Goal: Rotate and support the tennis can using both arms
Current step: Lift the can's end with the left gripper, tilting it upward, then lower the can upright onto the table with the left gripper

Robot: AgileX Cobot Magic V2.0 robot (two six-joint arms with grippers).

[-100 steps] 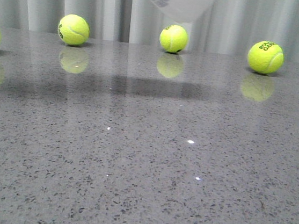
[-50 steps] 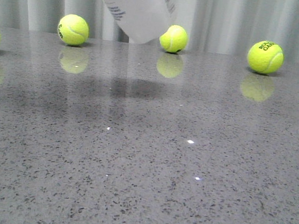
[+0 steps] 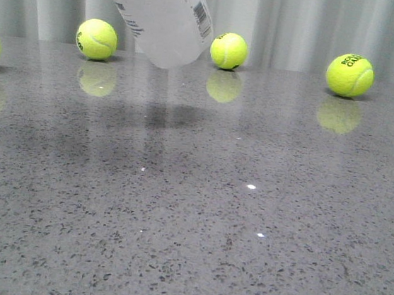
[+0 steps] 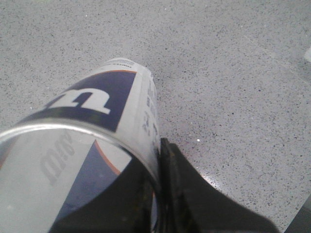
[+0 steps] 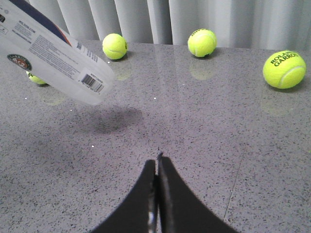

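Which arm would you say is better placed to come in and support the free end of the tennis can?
The right, probably. The left gripper already grips the tennis can at its open rim, holding it tilted above the table. The right gripper is shut and empty, with the can's clear base ahead of it.

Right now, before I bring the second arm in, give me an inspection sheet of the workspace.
Surface: grey speckled table, glossy, reflecting the balls.
Job's things: tennis can held tilted above the table, clear end lowest, not touching it.
Clutter: tennis balls along the far edge, e.g..
Hands: left hand shut on the can's open rim; right hand shut, empty, low over the table, apart from the can.
Cables: nothing seen.
Surroundings: pale curtain behind.
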